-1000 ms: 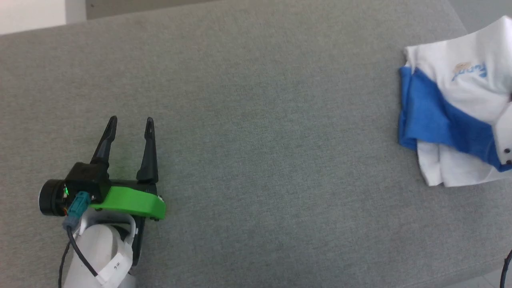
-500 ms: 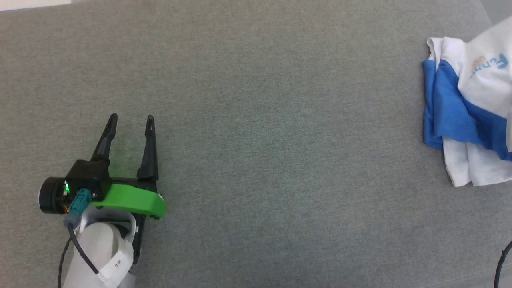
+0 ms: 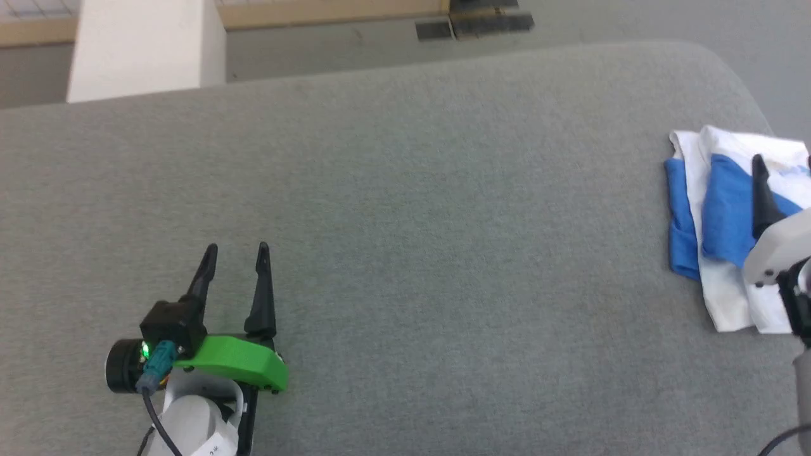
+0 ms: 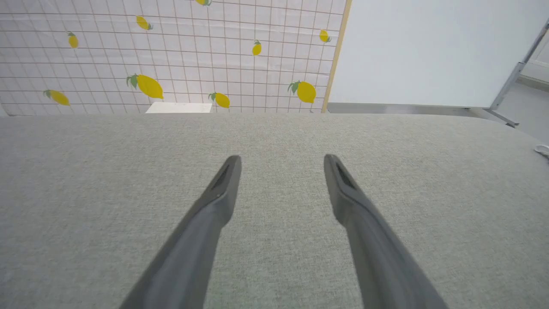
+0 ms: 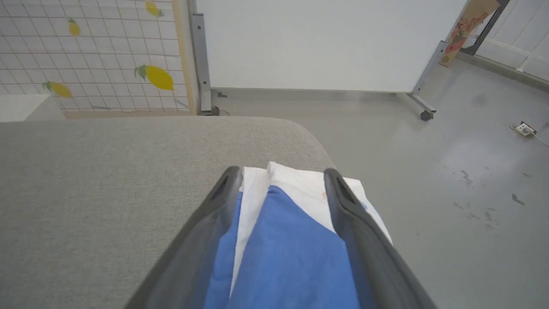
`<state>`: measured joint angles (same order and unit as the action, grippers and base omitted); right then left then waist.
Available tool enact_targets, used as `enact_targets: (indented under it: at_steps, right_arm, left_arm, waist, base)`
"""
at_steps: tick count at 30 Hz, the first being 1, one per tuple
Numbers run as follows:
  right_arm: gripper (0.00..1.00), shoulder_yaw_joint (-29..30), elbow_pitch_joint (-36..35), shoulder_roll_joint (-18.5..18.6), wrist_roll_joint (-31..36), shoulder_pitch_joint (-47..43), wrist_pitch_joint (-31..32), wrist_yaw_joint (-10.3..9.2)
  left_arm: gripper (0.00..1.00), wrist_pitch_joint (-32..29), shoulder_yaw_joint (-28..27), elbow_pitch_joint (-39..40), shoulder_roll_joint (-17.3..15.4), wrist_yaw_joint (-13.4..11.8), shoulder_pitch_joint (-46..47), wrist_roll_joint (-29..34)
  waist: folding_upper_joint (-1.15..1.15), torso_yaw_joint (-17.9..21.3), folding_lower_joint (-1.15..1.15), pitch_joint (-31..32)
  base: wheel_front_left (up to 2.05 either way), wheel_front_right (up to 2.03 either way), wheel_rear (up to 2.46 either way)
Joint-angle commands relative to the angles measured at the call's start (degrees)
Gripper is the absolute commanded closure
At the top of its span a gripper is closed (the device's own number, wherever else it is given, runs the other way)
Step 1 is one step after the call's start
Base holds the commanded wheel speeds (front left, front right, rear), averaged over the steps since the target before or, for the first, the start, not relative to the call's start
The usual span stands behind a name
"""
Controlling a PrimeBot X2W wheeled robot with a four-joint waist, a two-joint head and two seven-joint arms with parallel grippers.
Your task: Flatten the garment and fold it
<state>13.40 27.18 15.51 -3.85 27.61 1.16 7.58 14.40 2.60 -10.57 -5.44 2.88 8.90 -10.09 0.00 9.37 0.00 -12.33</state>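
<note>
Right gripper (image 5: 282, 171) spread wide above folded garment (image 5: 291, 257) — nothing held, left gripper (image 3: 237, 246) agape

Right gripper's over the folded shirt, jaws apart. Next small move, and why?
Probably lift the right gripper straight up and clear. Its jaws stand open, fingers either side of the blue fold of the garment, which lies folded near the right end of the grey surface. A straight rise should avoid dragging the folds.
</note>
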Motion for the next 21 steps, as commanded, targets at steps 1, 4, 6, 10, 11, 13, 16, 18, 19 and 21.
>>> enact_targets:
  at_steps: [1,4,6,10,11,13,16,18,19,21]
  right_arm:
    - [0.00,-0.8,-2.3,-0.9,-1.6,-2.2,-0.8,-0.09]
    - [0.00,-2.2,-8.6,-2.7,-5.2,-7.3,-2.1,-0.09]
    - [0.00,-2.9,-13.2,-4.1,-6.5,-10.8,-2.6,-0.09]
    - [0.00,-4.4,-21.2,-7.0,-7.6,-17.9,-3.6,-0.09]
    - [0.00,-4.7,-22.7,-7.7,-7.7,-19.3,-3.9,-0.09]
    - [0.00,-5.1,-25.8,-9.2,-7.7,-22.4,-4.8,-0.09]
    - [0.00,-6.2,-28.5,-10.7,-8.1,-26.2,-6.4,-0.09]
    - [0.00,-6.9,-29.2,-11.3,-8.0,-28.1,-7.4,-0.09]
    - [0.00,-7.6,-29.6,-11.5,-7.8,-28.9,-7.7,-0.09]
    - [0.00,-8.9,-30.2,-11.9,-7.0,-30.6,-7.8,-0.09]
  left_arm:
    - [0.00,0.4,0.0,-0.6,0.2,-0.2,-0.6,-0.6]
    - [0.00,0.4,0.4,-1.7,0.5,-0.6,-1.1,-0.6]
    - [0.00,0.5,0.8,-2.2,0.7,-0.9,-1.5,-0.3]
    - [0.00,0.5,1.8,-3.1,1.0,-1.2,-2.2,-0.1]
    - [0.00,0.5,1.9,-3.2,1.1,-1.3,-2.4,-0.1]
    - [0.00,0.6,2.2,-3.6,1.3,-1.2,-2.7,-0.3]
    - [0.00,0.6,2.6,-4.2,1.4,-1.2,-3.1,-0.4]
    - [0.00,0.6,2.7,-4.3,1.5,-1.3,-3.4,-0.5]
    - [0.00,0.6,2.8,-4.3,1.5,-1.4,-3.5,-0.5]
    - [0.00,0.6,2.8,-4.4,1.6,-1.4,-4.0,-0.7]
  waist:
    - [0.00,-4.2,0.00,5.7]
    - [0.00,-6.0,0.00,8.0]
    - [0.00,-7.1,0.00,9.1]
    - [0.00,-9.3,0.00,10.9]
    - [0.00,-9.7,0.00,11.1]
    - [0.00,-10.5,0.00,11.6]
    - [0.00,-11.5,0.00,12.2]
    - [0.00,-11.8,0.00,12.5]
    - [0.00,-11.9,0.00,12.6]
    - [0.00,-12.0,0.00,12.9]
  base:
    - [0.00,0.00,0.00]
    - [0.00,0.00,0.00]
    - [0.00,0.00,0.00]
    - [0.00,0.00,0.00]
    - [0.00,0.00,0.00]
    - [0.00,0.00,0.00]
    - [0.00,0.00,0.00]
    - [0.00,0.00,0.00]
    - [0.00,0.00,0.00]
    - [0.00,0.00,0.00]
